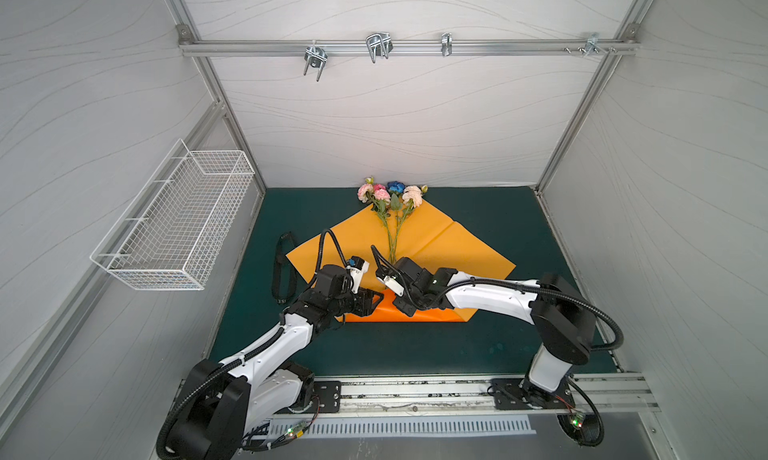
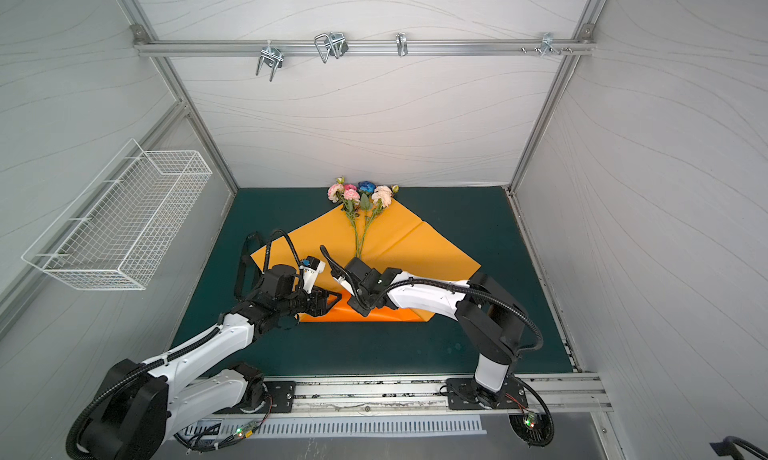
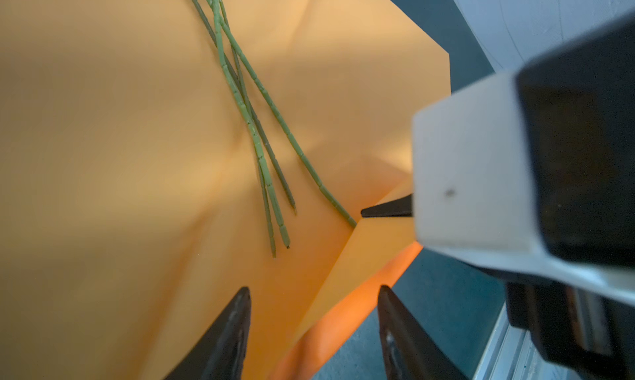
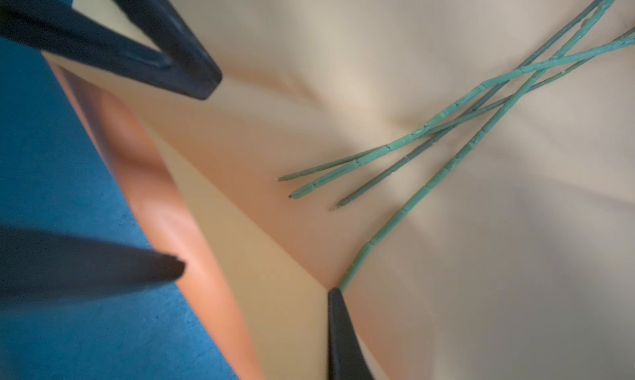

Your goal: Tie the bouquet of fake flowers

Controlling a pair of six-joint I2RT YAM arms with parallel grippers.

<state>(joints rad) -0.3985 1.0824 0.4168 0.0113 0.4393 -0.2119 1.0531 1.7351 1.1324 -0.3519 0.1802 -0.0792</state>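
snag risk at the longest stem [image 3: 303, 155], its end against the shut right gripper [image 3: 386, 210]; dragged askew by any lift of the flap [image 3: 371, 251].
left wrist view: left gripper [image 3: 312, 292] partly open astride the turned-up edge of the orange paper [image 3: 120, 155], empty, apt to crease or lose the fold if closed off-centre; right tips together at the flap's corner, paper nipped or not, cannot tell. right wrist view: same stem [image 4: 429, 185] ending right at that closed point, three shorter stems [image 4: 385, 148] crossed nearby, apart from every finger. both top views: flowers [image 1: 392, 204] flat on the paper, blooms at the far end, stem ends close to both grippers, held by neither; black ribbon [image 1: 284, 300] lying left of the paper, untouched, tying not yet begun.
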